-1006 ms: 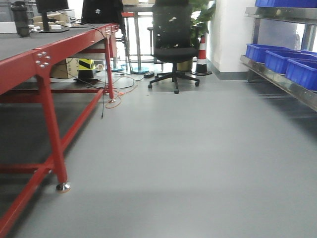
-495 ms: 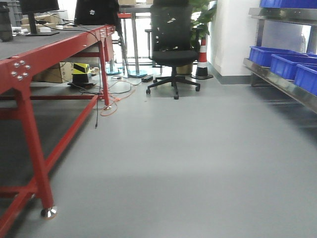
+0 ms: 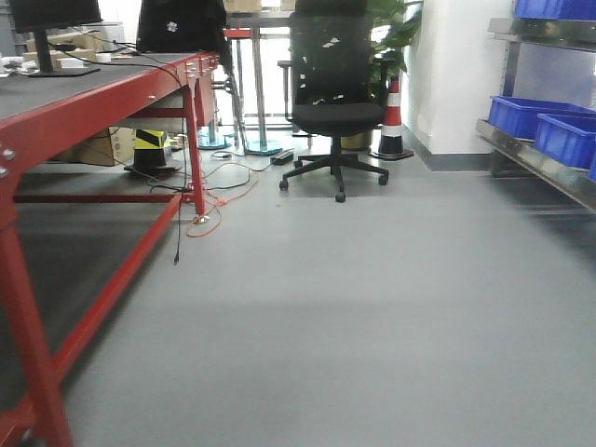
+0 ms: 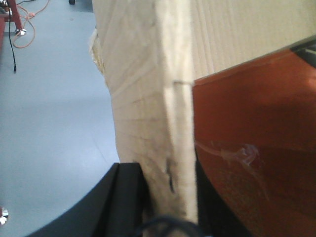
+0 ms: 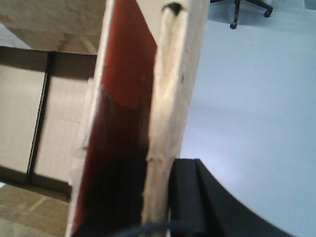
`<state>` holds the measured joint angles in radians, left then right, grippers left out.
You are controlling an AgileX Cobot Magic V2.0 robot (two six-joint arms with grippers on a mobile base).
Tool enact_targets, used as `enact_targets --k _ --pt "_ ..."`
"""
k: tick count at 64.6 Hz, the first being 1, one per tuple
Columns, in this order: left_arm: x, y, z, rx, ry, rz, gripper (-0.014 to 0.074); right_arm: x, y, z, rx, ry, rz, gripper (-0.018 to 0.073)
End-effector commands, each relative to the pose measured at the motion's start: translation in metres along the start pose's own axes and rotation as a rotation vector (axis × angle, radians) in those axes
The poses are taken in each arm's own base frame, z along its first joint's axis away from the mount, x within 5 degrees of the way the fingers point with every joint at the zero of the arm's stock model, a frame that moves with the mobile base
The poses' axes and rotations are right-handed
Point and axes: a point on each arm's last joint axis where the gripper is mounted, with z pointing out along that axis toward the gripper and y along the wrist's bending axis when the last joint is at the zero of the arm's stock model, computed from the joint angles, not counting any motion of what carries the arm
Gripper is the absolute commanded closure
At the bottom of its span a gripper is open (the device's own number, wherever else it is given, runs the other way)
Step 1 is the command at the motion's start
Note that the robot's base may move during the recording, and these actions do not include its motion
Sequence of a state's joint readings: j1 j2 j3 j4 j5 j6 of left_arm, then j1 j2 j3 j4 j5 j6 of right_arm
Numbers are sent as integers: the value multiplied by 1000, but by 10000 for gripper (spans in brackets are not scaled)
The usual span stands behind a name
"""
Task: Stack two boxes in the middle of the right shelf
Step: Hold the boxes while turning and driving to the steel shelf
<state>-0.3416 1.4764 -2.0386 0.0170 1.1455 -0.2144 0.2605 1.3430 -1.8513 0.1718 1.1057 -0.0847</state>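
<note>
The left gripper [image 4: 165,200] has a matte black, flat-faced finger [image 4: 123,197] left of the box [image 4: 143,98] edge, with a thin dark cable [image 4: 163,224] looping below it. The right gripper [image 5: 155,197] has a matching black finger [image 5: 195,197] right of that edge.

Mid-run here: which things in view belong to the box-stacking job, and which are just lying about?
Job: cardboard box, pinched by the left tool and the right tool; steel shelf at right.
Lying about: red table, office chair, traffic cone, blue bins, floor cables.
</note>
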Motion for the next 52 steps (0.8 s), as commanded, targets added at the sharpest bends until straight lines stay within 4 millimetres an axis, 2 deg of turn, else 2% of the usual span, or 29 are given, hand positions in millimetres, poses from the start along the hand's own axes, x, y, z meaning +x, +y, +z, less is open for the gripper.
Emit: enact_targets --k 1,52 --pt "-9 -3 -10 32 -94 -3 708 -5 -2 -7 20 -56 -15 711" --pt "-9 -3 -10 30 -94 -2 708 -5 -2 -7 20 -56 -15 711"
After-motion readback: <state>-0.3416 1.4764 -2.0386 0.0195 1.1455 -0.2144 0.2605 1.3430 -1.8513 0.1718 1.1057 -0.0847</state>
